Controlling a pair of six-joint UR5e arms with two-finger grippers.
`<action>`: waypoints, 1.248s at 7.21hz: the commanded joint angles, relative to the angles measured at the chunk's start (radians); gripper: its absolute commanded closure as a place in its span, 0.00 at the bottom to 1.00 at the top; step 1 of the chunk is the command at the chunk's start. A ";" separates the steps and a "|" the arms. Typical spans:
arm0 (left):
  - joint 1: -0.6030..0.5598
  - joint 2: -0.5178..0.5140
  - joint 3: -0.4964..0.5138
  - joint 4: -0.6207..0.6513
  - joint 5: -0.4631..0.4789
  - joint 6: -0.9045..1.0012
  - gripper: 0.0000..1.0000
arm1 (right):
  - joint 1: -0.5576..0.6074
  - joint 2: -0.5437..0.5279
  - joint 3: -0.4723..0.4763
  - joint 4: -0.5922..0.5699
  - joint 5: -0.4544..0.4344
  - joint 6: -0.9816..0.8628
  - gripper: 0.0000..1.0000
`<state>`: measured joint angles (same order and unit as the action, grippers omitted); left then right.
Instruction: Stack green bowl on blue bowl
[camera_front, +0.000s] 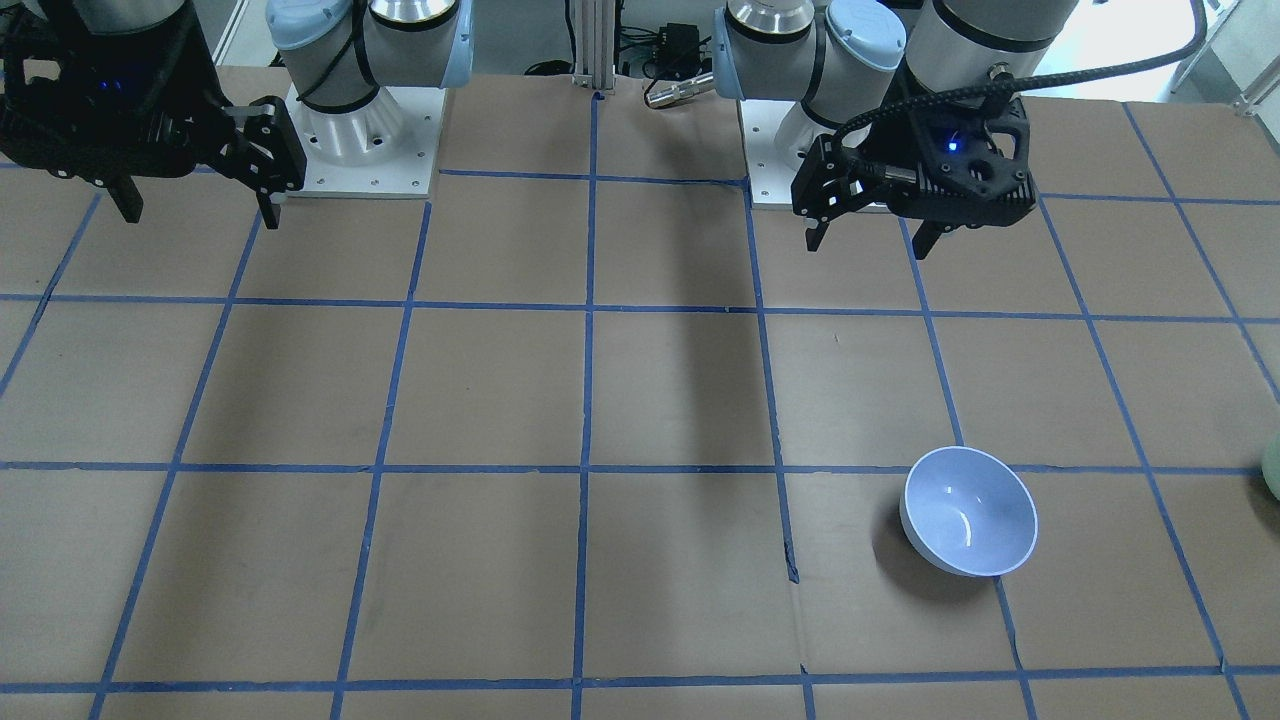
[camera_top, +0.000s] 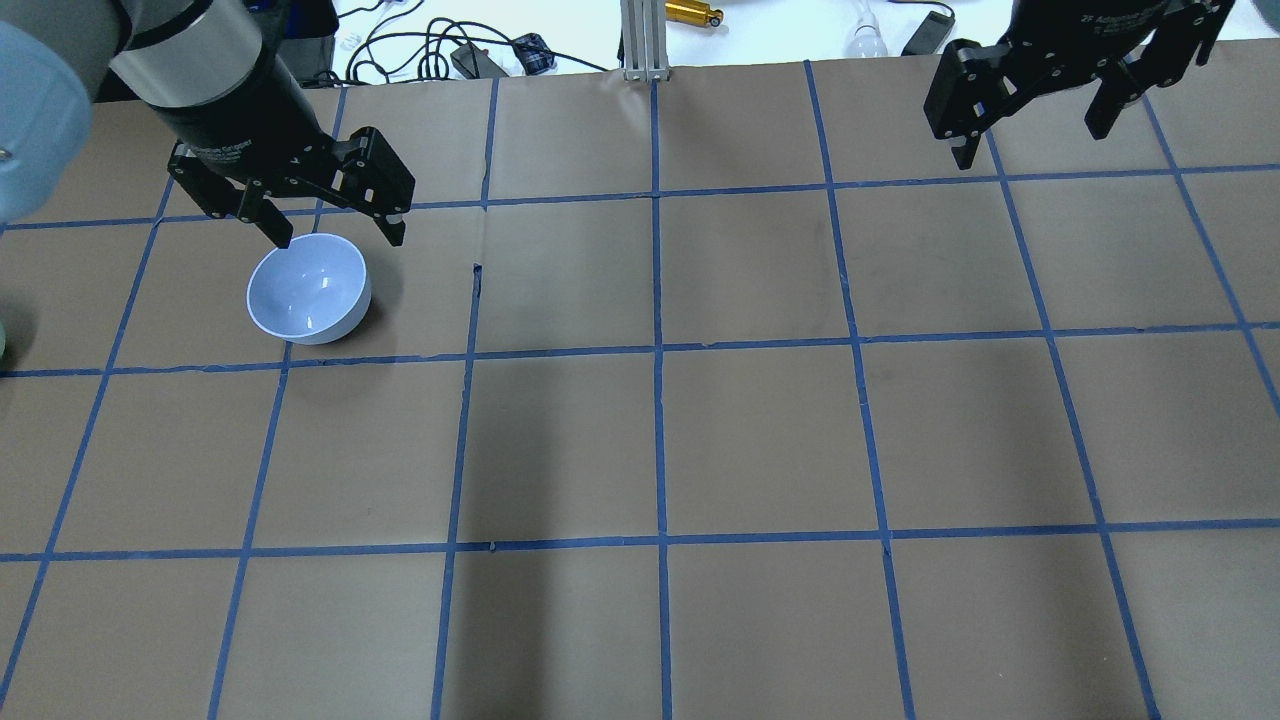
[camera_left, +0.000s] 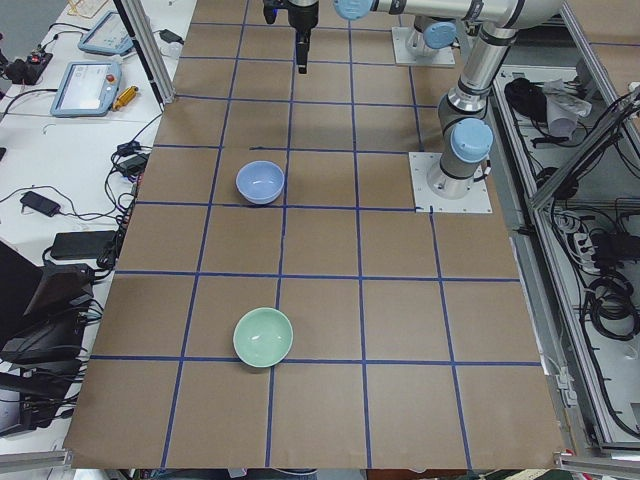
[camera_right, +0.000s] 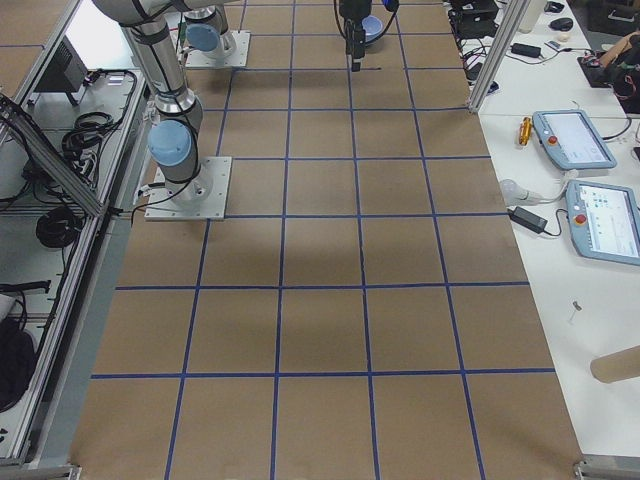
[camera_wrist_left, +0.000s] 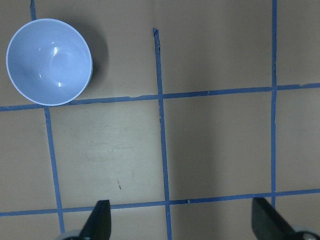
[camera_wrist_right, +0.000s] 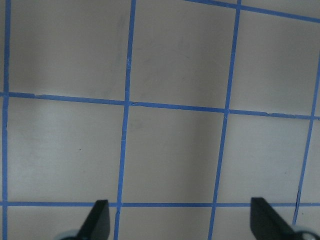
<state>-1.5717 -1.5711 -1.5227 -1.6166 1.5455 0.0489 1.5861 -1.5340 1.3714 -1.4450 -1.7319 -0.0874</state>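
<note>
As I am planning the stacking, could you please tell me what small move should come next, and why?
Probably swing the open left gripper outward toward the round glossy mint-green bowl: it sits untouched, apart from the round glossy periwinkle-blue bowl, on that arm's side.

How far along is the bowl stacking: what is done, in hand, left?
Done: nothing; the green bowl sits apart from the blue bowl. In hand: nothing; the left hand and right hand are open and empty. Left: grasp the green bowl, stack it.
</note>
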 joint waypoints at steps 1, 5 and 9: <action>0.001 -0.001 -0.002 0.000 -0.005 0.002 0.00 | 0.000 0.000 0.000 0.000 0.000 0.000 0.00; 0.001 0.002 -0.002 -0.002 0.001 0.002 0.00 | 0.000 0.000 0.000 0.000 0.000 0.000 0.00; 0.016 0.009 -0.004 -0.008 0.002 0.111 0.00 | 0.000 0.000 0.000 0.000 0.000 0.000 0.00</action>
<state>-1.5622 -1.5673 -1.5238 -1.6205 1.5466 0.0867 1.5861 -1.5340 1.3714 -1.4450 -1.7319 -0.0874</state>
